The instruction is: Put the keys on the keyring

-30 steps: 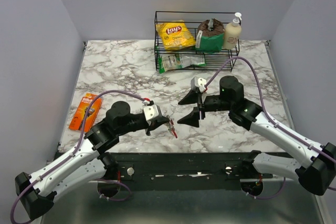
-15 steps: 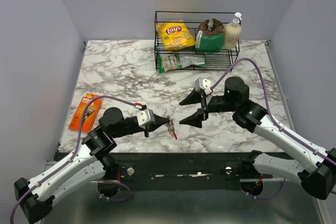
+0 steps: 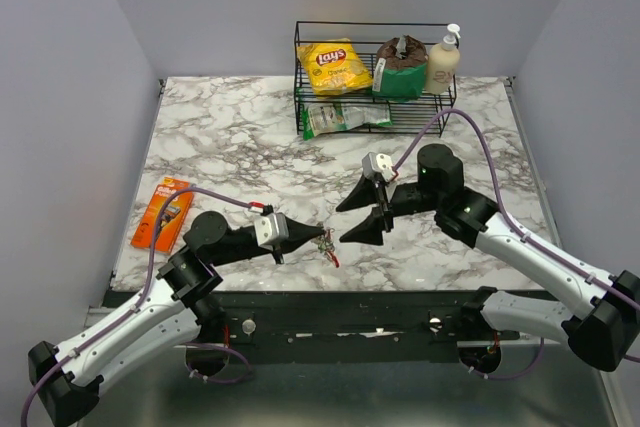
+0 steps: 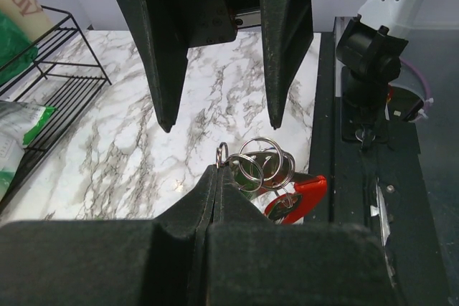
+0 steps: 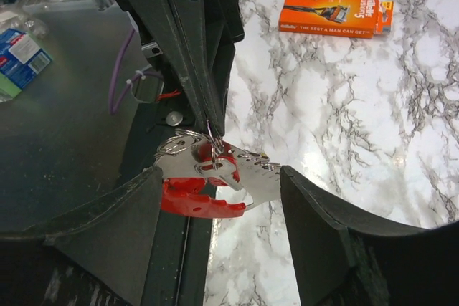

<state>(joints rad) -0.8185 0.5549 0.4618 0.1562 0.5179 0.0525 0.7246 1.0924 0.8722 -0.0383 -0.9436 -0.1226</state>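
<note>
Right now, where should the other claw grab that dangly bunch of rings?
Probably the silvery flat piece: it's the broadest, stiffest part hanging under the keyring pinched by the left gripper. The open right gripper faces it head-on, jaws either side, so come straight in.

1. The marble table (image 3: 230, 137) is seen whole from high above and behind the arm bases, facing the back wall.
2. From the left wrist, a close view is given along the left gripper (image 4: 217, 170) toward the right gripper (image 4: 220, 125).
3. From the right wrist, the reverse direction is faced, toward the table's left side.
4. The keyring bunch (image 5: 237, 173) is shared by all three views.
</note>
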